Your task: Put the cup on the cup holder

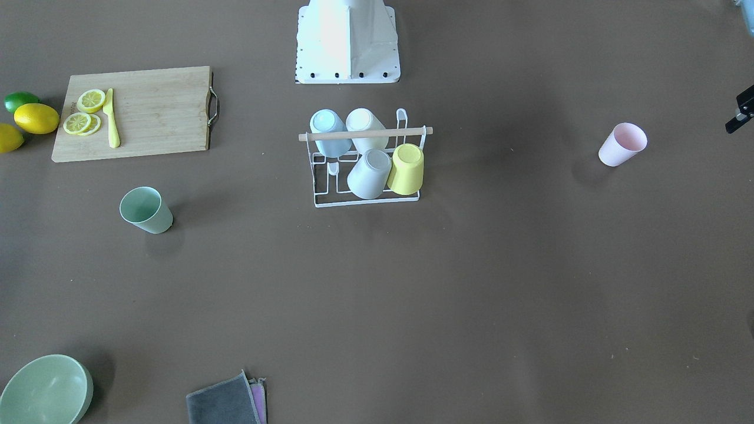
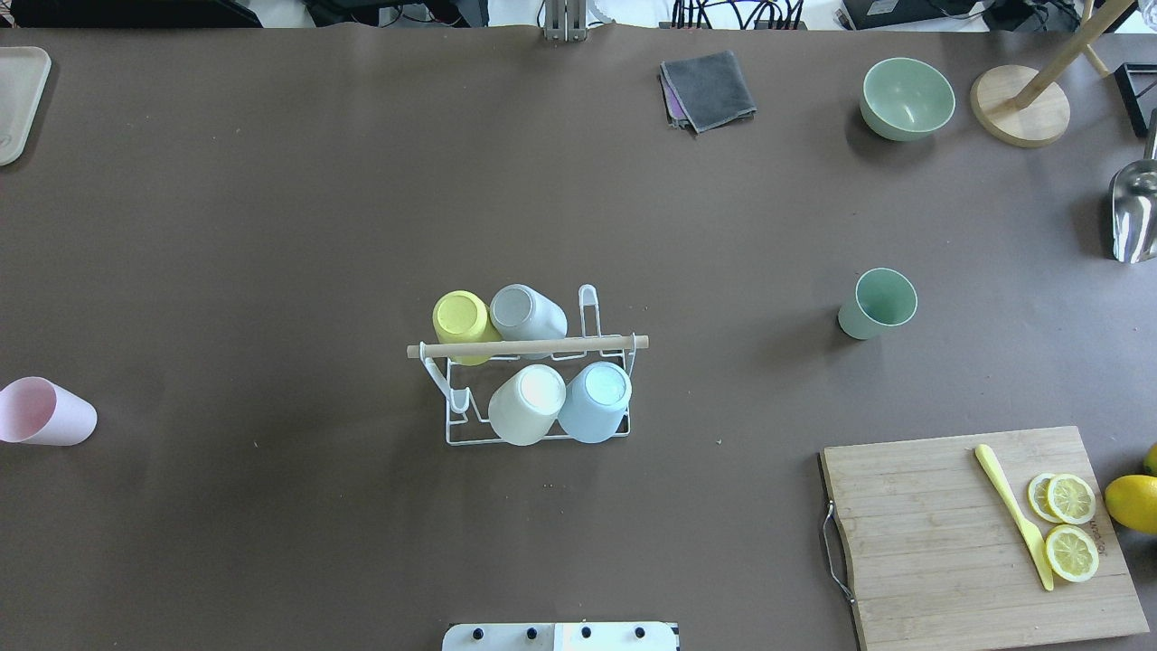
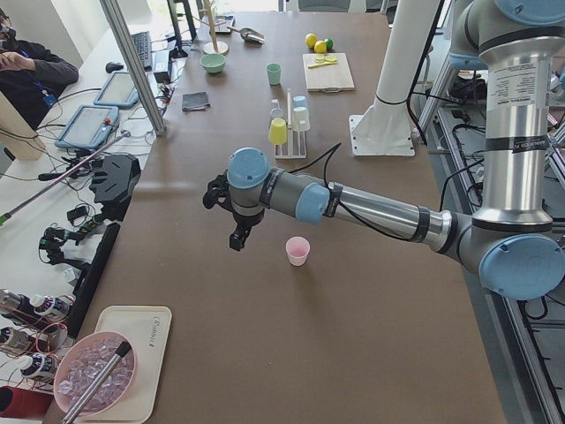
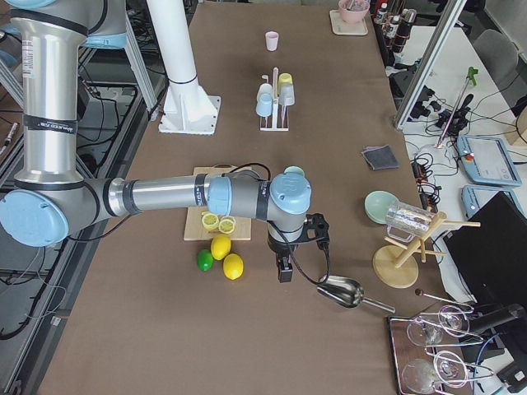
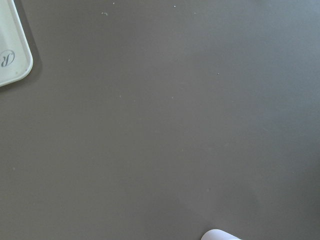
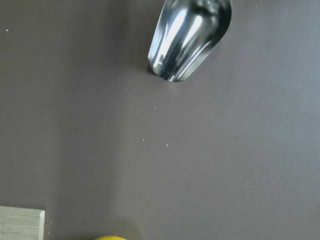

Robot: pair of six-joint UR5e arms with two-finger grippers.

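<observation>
Centrally on the brown worktop (image 2: 271,226) sits a white wire cup holder with wooden rod handle (image 2: 529,346) bearing four upturned cups (image 2: 527,404), a pale pink plastic cup (image 2: 45,413) upright near the left hand (image 3: 237,238), the right hand (image 4: 284,270) at the opposite end, and I can't tell whether either hand is spread or closed.

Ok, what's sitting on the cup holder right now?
Four upturned cups sit on the cup holder: yellow cup, grey cup, cream cup, blue cup. Two prongs stand bare. The prongs under the cups are covered.
</observation>
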